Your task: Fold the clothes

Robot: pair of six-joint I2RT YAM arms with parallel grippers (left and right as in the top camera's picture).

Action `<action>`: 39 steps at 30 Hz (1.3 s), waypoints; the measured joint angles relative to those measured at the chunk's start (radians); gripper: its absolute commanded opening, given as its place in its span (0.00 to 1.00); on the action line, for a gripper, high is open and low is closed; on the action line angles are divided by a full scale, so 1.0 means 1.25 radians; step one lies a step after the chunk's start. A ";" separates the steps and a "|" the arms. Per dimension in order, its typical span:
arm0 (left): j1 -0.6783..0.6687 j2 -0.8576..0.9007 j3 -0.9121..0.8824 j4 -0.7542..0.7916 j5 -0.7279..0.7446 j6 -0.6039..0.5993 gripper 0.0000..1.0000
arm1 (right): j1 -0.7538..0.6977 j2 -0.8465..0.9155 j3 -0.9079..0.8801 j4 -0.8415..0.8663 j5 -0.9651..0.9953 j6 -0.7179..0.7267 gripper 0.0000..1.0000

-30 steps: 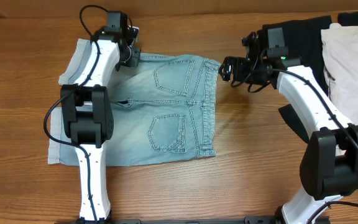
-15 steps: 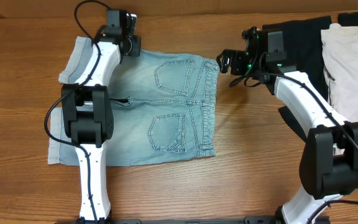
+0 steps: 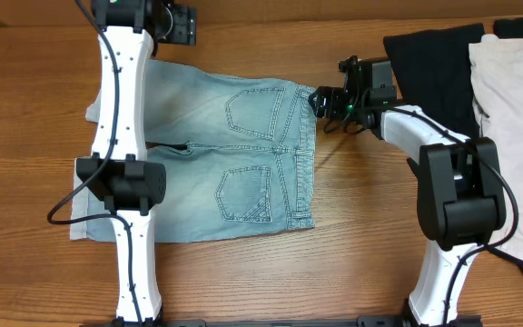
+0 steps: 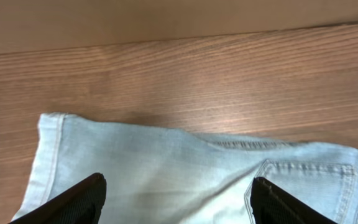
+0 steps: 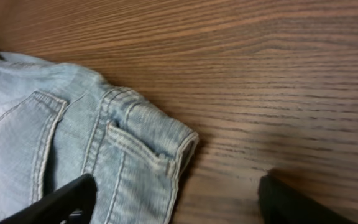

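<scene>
The pale blue denim shorts (image 3: 234,163) lie flat on the wooden table, back pockets up, waistband to the right. My left gripper (image 3: 178,24) is raised over their far edge. In the left wrist view it (image 4: 176,199) is open, with nothing between its fingers (image 4: 73,202) and the shorts (image 4: 166,162) lying below. My right gripper (image 3: 320,100) is at the far waistband corner. Seen from the right wrist it (image 5: 179,202) is open and straddles that corner (image 5: 160,155), one finger (image 5: 61,202) over denim and the other over bare wood.
A black garment (image 3: 434,64) and a cream-white garment (image 3: 516,109) lie at the back right, behind the right arm. The left arm's links stretch across the shorts' left part. Bare wood (image 3: 361,227) lies in front of and right of the shorts.
My left gripper opened, let go of the shorts' far left edge and rose away toward the back. My right gripper moved left to the waistband corner, its jaws a little narrower.
</scene>
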 measured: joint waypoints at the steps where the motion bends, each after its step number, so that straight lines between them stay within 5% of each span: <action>1: 0.000 0.000 0.020 -0.017 0.000 0.000 0.77 | 0.000 0.006 0.000 0.010 -0.003 0.001 0.73; 9: 0.000 0.000 0.057 -0.096 0.000 0.000 0.76 | 0.000 0.064 -0.001 0.126 -0.048 0.006 0.54; 10: 0.000 0.000 0.057 -0.103 0.000 0.000 0.76 | 0.000 0.070 -0.001 0.139 -0.054 0.009 0.29; 12: 0.000 0.000 0.057 -0.114 0.000 0.000 0.76 | 0.000 0.076 0.000 0.157 -0.065 0.008 0.05; 20: 0.000 0.000 0.057 -0.137 0.000 -0.009 0.76 | 0.005 0.093 0.032 0.161 -0.076 0.041 0.04; 29: 0.000 0.000 0.057 -0.135 -0.002 -0.020 0.76 | -0.022 0.103 0.242 0.019 -0.059 0.033 0.04; 30: 0.000 0.000 0.057 -0.131 -0.004 -0.021 0.77 | -0.029 0.103 0.257 0.017 -0.054 0.032 0.21; 32: 0.000 0.000 0.057 -0.124 -0.007 -0.021 0.78 | -0.043 0.103 0.276 0.013 -0.045 0.031 0.90; 33: 0.000 0.000 0.057 -0.119 -0.009 -0.021 0.80 | -0.049 0.103 0.283 0.004 -0.037 0.029 1.00; 39: 0.000 0.000 0.070 -0.112 -0.013 -0.024 0.84 | -0.079 0.102 0.346 -0.196 -0.013 0.025 1.00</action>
